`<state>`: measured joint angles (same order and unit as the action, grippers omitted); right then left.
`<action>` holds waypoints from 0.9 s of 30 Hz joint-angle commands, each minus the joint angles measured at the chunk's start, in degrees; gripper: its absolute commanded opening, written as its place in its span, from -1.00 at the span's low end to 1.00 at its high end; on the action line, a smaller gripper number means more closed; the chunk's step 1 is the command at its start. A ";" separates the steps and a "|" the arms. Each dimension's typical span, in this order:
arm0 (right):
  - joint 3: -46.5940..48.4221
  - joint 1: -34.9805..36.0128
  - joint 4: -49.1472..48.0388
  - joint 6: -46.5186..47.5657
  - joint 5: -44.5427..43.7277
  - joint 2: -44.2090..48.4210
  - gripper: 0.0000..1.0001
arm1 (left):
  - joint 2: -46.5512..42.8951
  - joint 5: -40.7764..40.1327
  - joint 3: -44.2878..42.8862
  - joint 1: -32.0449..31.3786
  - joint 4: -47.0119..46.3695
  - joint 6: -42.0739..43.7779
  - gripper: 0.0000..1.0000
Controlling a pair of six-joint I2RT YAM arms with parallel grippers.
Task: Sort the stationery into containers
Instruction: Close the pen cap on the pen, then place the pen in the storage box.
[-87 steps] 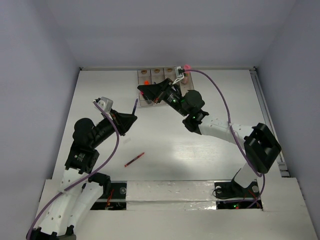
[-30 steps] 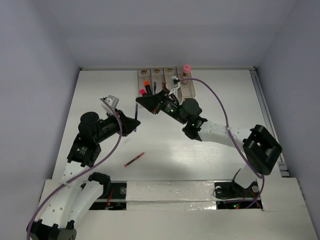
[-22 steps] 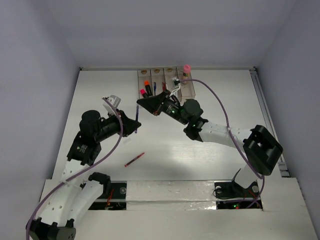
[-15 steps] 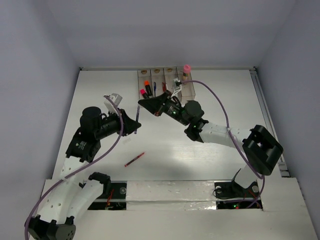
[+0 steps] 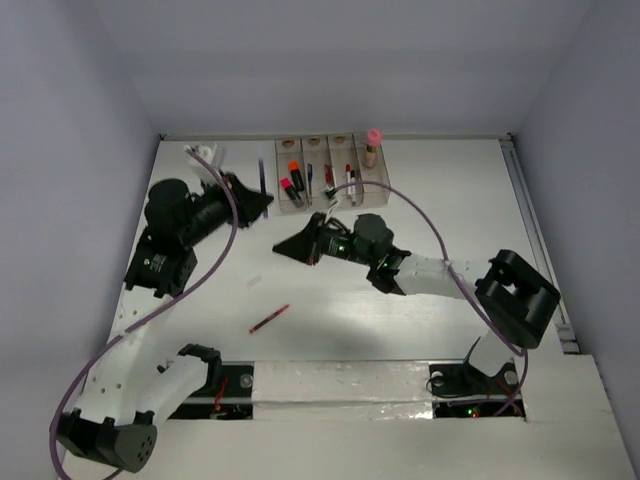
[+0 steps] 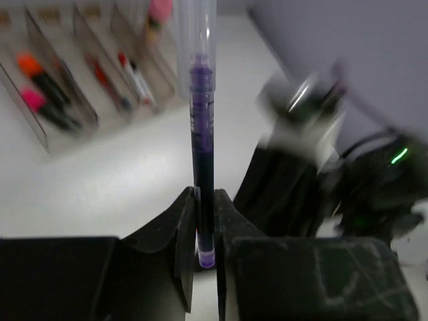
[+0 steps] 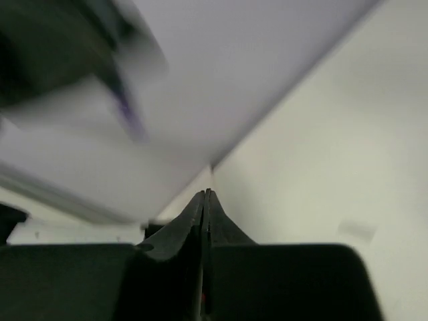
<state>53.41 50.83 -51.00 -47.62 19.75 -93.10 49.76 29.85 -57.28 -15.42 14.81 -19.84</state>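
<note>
Pinching blue pen [image 6: 202, 134] by end, shaft jutting past left hand [image 6: 204, 200]; right hand [image 7: 206, 197] closed.

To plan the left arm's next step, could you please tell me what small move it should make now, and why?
Probably carry the left gripper frontward and a little right, to meet the right one in front of the clear brownish plastic bins: it is shut on a thin blue pen that sits just left of them.

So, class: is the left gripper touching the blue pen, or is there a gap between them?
Touching. In the left wrist view the left gripper pinches the blue pen from both sides, no gap.
</note>
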 commanded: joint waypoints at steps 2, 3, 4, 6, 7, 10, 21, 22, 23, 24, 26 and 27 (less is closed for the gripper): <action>-6.03 5.25 14.18 0.95 15.68 -2.44 -1.00 | -0.28 -5.68 -8.82 0.57 -24.74 1.03 -1.00; -6.38 5.25 13.31 0.77 15.67 -1.83 -1.00 | -0.27 -4.98 -7.51 0.57 -25.61 0.59 -1.00; -6.65 5.25 13.04 0.51 15.59 -1.39 -1.00 | -0.54 -4.02 -6.72 0.57 -26.14 -0.11 -1.00; -7.44 5.25 12.51 0.59 13.74 -0.42 -1.00 | -1.94 -3.39 -5.22 0.57 -26.23 -0.64 -1.00; -7.44 5.25 12.94 1.03 13.48 -0.07 -1.00 | -2.55 -3.83 -3.82 0.57 -25.89 -0.38 -1.00; -7.26 3.06 14.78 2.34 12.95 2.04 -1.00 | -4.66 -4.62 -2.06 0.57 -22.90 1.11 -1.00; 0.45 -6.62 27.00 16.76 14.62 18.48 0.13 | -10.47 10.98 15.43 0.57 -26.21 -3.96 -1.00; 1.86 -6.62 27.71 17.46 14.01 18.65 0.27 | -10.56 13.02 17.79 0.57 -27.45 -4.77 -1.00; 3.18 -6.62 27.71 18.51 13.13 18.57 0.42 | -10.73 15.22 18.86 0.57 -28.86 -5.64 -1.00; 5.89 -6.62 27.71 18.96 12.34 18.05 0.47 | -11.26 18.46 19.82 0.57 -30.96 -7.05 -1.00; 8.63 -7.15 27.45 19.58 12.68 16.38 0.63 | -11.79 20.68 21.33 0.57 -31.51 -7.41 -1.00; 10.82 -7.15 27.10 19.40 12.42 15.76 0.68 | -12.14 21.21 21.59 0.57 -31.07 -6.80 -1.00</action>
<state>58.70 43.90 -24.56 -31.66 33.34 -75.99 39.72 42.57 -35.83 -14.90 -8.91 -24.73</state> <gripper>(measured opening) 0.812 0.080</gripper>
